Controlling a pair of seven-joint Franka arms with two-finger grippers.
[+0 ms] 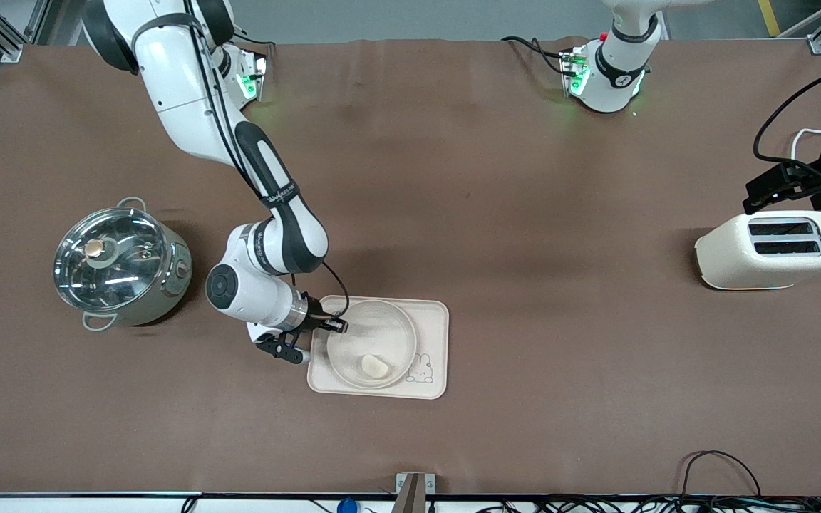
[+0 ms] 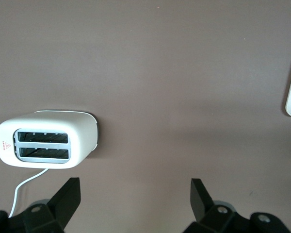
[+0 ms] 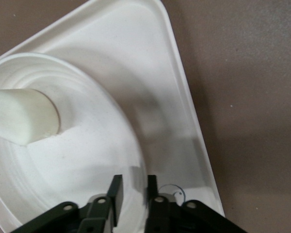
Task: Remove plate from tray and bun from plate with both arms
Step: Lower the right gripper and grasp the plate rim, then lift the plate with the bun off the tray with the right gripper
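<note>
The plate (image 1: 371,344) is seen lying on the cream tray (image 1: 433,335), which rests on the brown tabletop (image 1: 524,214) toward the front camera. The bun (image 1: 374,366) is found in the plate, on the part nearest the front camera; in the right wrist view the bun (image 3: 24,116) is cut off at the picture's edge. The plate's rim (image 3: 136,160) is between the still closing fingers of the right tool (image 1: 336,325), at the side toward the right arm's end of the tabletop. The part of the rim between the fingers is hidden by the tool (image 3: 133,194) itself. A rabbit drawing (image 1: 421,368) is printed on the tray just beside the plate.

A lidded steel pot (image 1: 120,263) stands near the right arm's end, well apart from the tray. A cream toaster (image 1: 770,249) stands at the left arm's end, and its cord is only partly seen. The left tool (image 1: 774,189) is held over the tabletop beside the toaster, partly cut off by the picture's edge; in the left wrist view its fingers (image 2: 68,196) are spread wide, with nothing between them.
</note>
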